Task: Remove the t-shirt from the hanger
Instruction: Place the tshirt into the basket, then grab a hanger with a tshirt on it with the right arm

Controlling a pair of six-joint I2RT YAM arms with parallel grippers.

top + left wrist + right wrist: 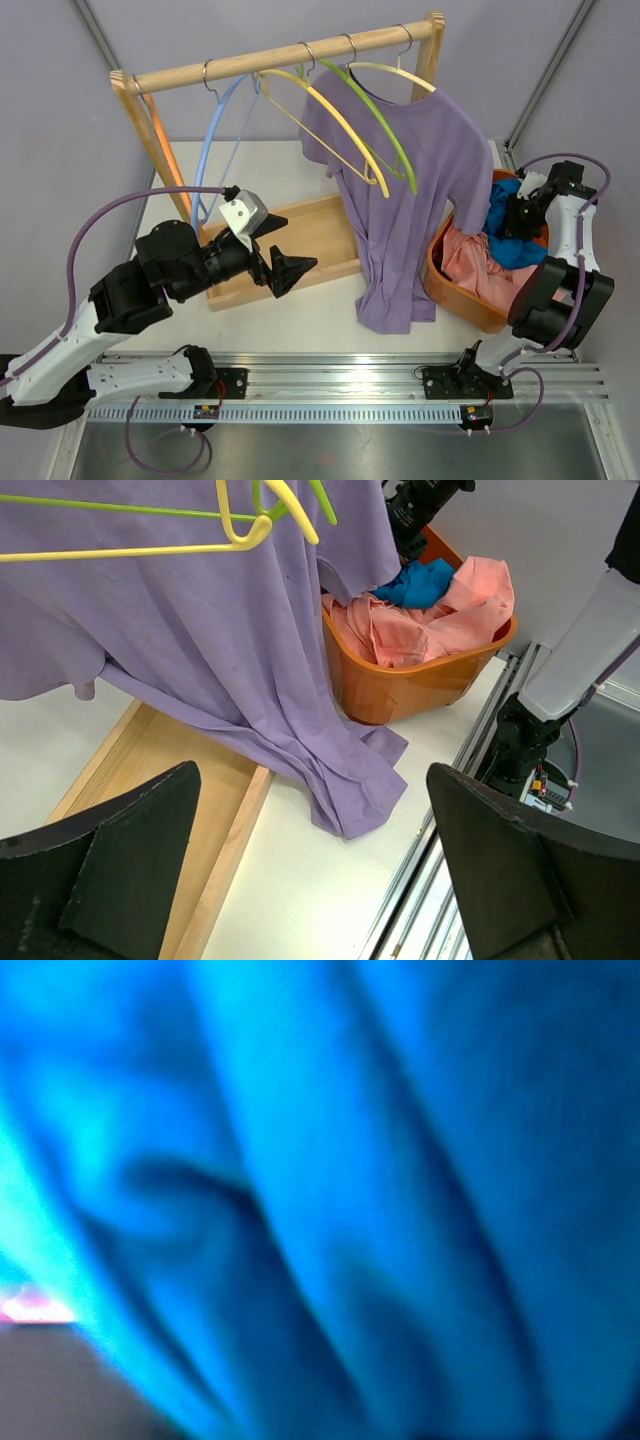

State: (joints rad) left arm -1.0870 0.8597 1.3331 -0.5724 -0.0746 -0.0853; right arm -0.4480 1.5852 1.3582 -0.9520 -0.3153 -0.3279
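The purple t-shirt (410,190) hangs from a cream hanger (400,70) at the right end of the wooden rail, its hem pooled on the table (350,780). My left gripper (285,250) hovers high above the wooden tray, left of the shirt, jaws wide open and nothing between them (315,870). My right gripper (505,215) is down in the orange basket (450,290), pressed into a blue cloth (320,1200). That cloth fills the right wrist view and hides the fingers.
Green (385,125), yellow (340,125) and blue (215,130) hangers hang bare on the rail (290,55). A wooden tray (310,225) lies under the rack. Pink cloth (480,265) lies in the basket. A metal track (350,375) runs along the near edge.
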